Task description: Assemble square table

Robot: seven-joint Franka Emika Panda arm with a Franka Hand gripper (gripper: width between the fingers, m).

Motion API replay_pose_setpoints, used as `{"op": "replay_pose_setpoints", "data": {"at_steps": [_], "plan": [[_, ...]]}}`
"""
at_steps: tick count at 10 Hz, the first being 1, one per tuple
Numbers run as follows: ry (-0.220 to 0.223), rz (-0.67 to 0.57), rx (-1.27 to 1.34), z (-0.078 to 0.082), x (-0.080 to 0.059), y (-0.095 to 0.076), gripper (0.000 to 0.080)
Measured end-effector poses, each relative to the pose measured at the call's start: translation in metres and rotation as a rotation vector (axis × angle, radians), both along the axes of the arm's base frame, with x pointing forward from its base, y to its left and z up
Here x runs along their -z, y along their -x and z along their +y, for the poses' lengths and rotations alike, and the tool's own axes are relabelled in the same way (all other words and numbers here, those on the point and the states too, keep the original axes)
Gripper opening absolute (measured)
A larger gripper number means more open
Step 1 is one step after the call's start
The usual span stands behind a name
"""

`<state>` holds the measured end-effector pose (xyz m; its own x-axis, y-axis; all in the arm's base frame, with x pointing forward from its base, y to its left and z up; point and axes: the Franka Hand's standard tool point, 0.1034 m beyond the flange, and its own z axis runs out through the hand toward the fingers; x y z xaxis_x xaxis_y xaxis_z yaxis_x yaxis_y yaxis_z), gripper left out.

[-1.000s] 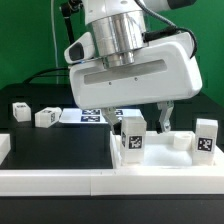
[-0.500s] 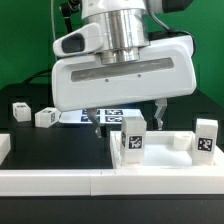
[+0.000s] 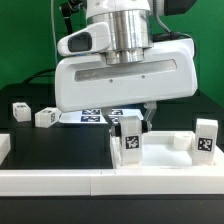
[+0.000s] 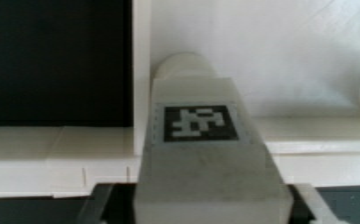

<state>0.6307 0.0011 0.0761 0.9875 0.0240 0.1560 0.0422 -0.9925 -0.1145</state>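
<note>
Holds the upright leg [image 3: 131,142] pinched in the claw [image 3: 132,124] by two flat sides near its upper end, at the edge of the top [image 3: 165,155] (light, stiff, slick hard plastic by the look, so best squeezed squarely, never across corners).

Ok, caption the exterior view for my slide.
End effector gripping an upright tagged table leg; another leg stands at the exterior view's right.

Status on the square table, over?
Gripper closed on upright leg. Leg stands at tabletop corner. Second leg apart, toward exterior view's right; nothing blocking.
</note>
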Motion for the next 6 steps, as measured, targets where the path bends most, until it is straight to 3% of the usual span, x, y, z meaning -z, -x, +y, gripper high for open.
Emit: {"op": "replay_pose_setpoints", "data": {"at_steps": [2,6], "plan": [[-0.03,0.019,0.166,-0.0027,0.0001,0.0,0.0288],[-0.172,0.121,0.936,-0.0064,0.0014,0.0059,0.0291]]}}
